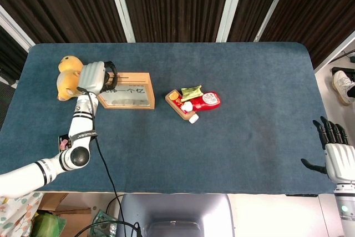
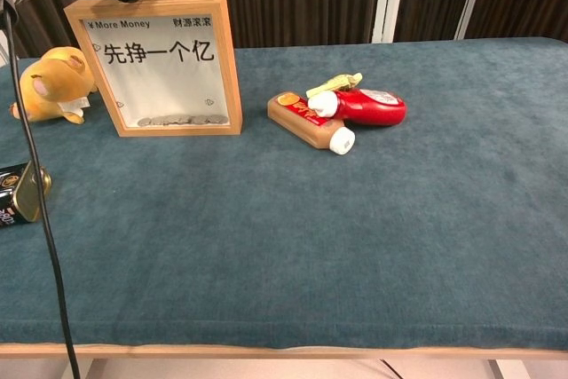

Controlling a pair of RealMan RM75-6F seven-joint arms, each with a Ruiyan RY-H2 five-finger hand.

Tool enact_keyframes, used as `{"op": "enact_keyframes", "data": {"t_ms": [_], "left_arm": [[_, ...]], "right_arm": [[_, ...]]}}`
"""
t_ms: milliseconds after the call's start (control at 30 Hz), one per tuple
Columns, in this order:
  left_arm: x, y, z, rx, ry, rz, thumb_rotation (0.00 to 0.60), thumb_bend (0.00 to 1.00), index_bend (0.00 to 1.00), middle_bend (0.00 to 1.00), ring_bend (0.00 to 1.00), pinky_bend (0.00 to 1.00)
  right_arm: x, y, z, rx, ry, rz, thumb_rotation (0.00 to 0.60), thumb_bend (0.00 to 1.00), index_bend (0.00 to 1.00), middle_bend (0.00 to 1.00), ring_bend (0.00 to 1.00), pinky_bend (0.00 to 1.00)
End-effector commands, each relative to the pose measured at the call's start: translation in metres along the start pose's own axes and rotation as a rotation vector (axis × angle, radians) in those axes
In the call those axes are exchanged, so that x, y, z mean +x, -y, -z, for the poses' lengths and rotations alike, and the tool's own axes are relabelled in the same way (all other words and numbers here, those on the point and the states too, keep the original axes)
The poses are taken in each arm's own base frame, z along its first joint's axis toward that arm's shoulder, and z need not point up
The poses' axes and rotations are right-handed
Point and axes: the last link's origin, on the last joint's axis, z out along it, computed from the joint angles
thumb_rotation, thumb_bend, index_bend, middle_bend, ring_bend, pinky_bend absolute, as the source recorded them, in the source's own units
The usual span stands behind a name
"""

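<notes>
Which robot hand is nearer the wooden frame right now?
Left. The left robot hand is over the top left corner of the wooden frame, beside the plush toy. The right robot hand hangs off the table's far right edge, well away.

Toy (image 1: 66, 84) left of frame (image 1: 126, 91) (upright)

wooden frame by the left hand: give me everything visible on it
The wooden frame is a light-wood box with a clear front over a white panel, printed "More Money" and large black Chinese characters. Coins lie along its bottom inside. It stands upright on the blue table, beside the plush toy. The left hand hovers over its top left edge; contact unclear.
</notes>
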Motion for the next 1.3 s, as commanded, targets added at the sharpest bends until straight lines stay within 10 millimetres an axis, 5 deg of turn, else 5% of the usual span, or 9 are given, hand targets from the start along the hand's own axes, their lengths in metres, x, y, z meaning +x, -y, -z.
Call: {"op": "enact_keyframes", "data": {"t_ms": [33,300,567,833,967,1067,1167,1233,1300], "left_arm": [[-0.001,0.0,-0.001,0.003,0.003,-0.001,0.6,0.58,0.69,1.0,1.0,1.0],[-0.005,0.004,-0.002,0.01,0.016,-0.005,0.6,0.58,0.67,1.0,1.0,1.0],[0.0,0.0,0.001,-0.019,-0.003,0.011,0.6,0.48,0.35,1.0,1.0,1.0],[0.008,-0.007,0.01,-0.058,-0.031,0.015,0.6,0.47,0.33,1.0,1.0,1.0],[0.02,-0.007,0.037,-0.145,-0.095,0.01,0.6,0.46,0.31,0.98,0.99,1.0],[0.024,0.014,0.081,-0.216,-0.086,-0.022,0.6,0.43,0.21,0.6,0.72,0.94],[0.024,0.052,0.131,-0.231,-0.06,-0.077,0.6,0.42,0.09,0.2,0.22,0.47],[0.021,0.077,0.161,-0.23,-0.05,-0.108,0.6,0.41,0.04,0.1,0.05,0.22],[0.013,0.106,0.196,-0.218,-0.035,-0.152,0.6,0.41,0.01,0.04,0.01,0.12]], "right_arm": [[0.0,0.0,0.0,0.0,0.0,0.0,0.6,0.21,0.0,0.0,0.0,0.0],[0.001,-0.001,0.0,-0.002,-0.003,-0.001,0.6,0.21,0.0,0.0,0.0,0.0],[0.0,0.0,0.0,-0.002,-0.002,0.0,0.6,0.21,0.0,0.0,0.0,0.0],[0.001,0.0,0.001,-0.002,-0.007,0.0,0.6,0.21,0.0,0.0,0.0,0.0],[0.002,0.0,0.001,0.001,-0.008,-0.001,0.6,0.21,0.0,0.0,0.0,0.0],[0.002,0.001,0.002,0.007,-0.007,0.0,0.6,0.21,0.0,0.0,0.0,0.0],[0.0,0.002,0.003,0.014,-0.002,0.003,0.6,0.21,0.0,0.0,0.0,0.0],[-0.001,0.004,0.004,0.018,0.001,0.004,0.6,0.21,0.0,0.0,0.0,0.0],[-0.002,0.006,0.005,0.024,0.004,0.01,0.6,0.21,0.0,0.0,0.0,0.0]]}}
